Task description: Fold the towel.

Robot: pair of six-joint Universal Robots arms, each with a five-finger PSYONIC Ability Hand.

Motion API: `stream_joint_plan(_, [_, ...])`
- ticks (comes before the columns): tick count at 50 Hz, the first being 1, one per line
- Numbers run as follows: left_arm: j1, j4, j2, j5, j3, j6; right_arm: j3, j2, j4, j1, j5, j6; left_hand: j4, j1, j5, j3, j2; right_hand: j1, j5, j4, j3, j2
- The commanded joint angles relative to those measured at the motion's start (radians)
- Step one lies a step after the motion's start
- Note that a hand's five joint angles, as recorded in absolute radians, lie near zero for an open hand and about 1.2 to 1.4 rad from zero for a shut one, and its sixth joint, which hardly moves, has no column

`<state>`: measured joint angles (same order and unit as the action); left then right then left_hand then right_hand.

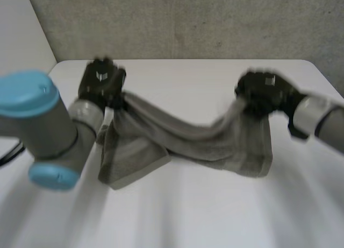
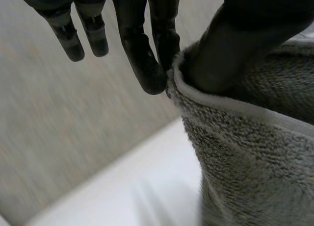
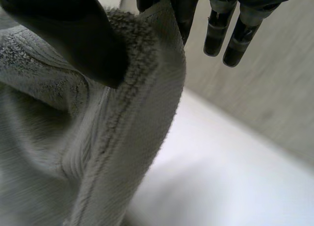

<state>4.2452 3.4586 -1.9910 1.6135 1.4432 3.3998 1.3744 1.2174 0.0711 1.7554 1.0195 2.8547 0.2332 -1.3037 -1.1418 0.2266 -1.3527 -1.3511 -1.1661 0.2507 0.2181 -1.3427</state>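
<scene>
Left robot hand [image 1: 102, 84] and right robot hand [image 1: 260, 92] are each being closed on a corner of the towel [image 1: 188, 140]. The towel is being held up, sagging, over the tabletop [image 1: 215, 215]. For a neat fold, both corners are best being moved together, level.

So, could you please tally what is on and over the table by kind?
Grey terry-cloth towel: 1
Black robot hands: 2, left robot hand and right robot hand, each pinching the towel
White table: 1
Total: 4
</scene>
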Motion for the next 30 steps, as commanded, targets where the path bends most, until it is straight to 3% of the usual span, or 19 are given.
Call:
stream_joint_plan(1, [-0.027,0.011,0.041,-0.027,-0.311,0.076,-0.398,0.032,-0.075,0.052,0.138,0.073,-0.059,-0.093,-0.08,-0.052,-0.044,-0.045,-0.056,-0.076,-0.044,-0.054])
stream_joint_plan(5, [-0.028,0.146,0.239,-0.075,-0.34,0.027,-0.341,0.18,-0.327,0.041,0.157,0.242,-0.059,-0.093,-0.08,-0.052,-0.044,-0.045,-0.056,-0.076,-0.044,-0.054])
stream_joint_plan(9, [-0.025,0.24,0.294,-0.144,-0.21,-0.045,-0.213,0.235,-0.393,0.029,0.116,0.313,-0.059,-0.093,-0.08,-0.052,-0.044,-0.045,-0.056,-0.076,-0.044,-0.054])
stream_joint_plan(14, [-0.01,0.215,0.282,-0.208,-0.023,-0.054,-0.018,0.243,-0.402,-0.02,0.031,0.291,-0.059,-0.093,-0.08,-0.052,-0.044,-0.045,-0.056,-0.076,-0.044,-0.054])
stream_joint_plan(19, [0.03,0.206,0.249,-0.256,0.17,-0.053,0.182,0.229,-0.367,-0.056,-0.067,0.161,-0.059,-0.093,-0.08,-0.052,-0.044,-0.045,-0.056,-0.076,-0.044,-0.054])
stream_joint_plan(23, [0.032,0.205,0.193,-0.271,0.319,-0.051,0.262,0.189,-0.292,-0.074,-0.088,0.086,-0.059,-0.093,-0.08,-0.052,-0.044,-0.045,-0.056,-0.076,-0.044,-0.054])
stream_joint_plan(28, [0.013,0.191,0.086,-0.265,0.388,-0.047,0.339,0.103,-0.162,-0.068,-0.071,-0.067,-0.059,-0.093,-0.08,-0.052,-0.044,-0.045,-0.056,-0.076,-0.044,-0.054])
stream_joint_plan(30, [0.01,0.182,0.052,-0.264,0.39,-0.047,0.362,0.07,-0.096,-0.068,-0.012,-0.182,-0.059,-0.093,-0.08,-0.052,-0.044,-0.045,-0.056,-0.076,-0.044,-0.054])
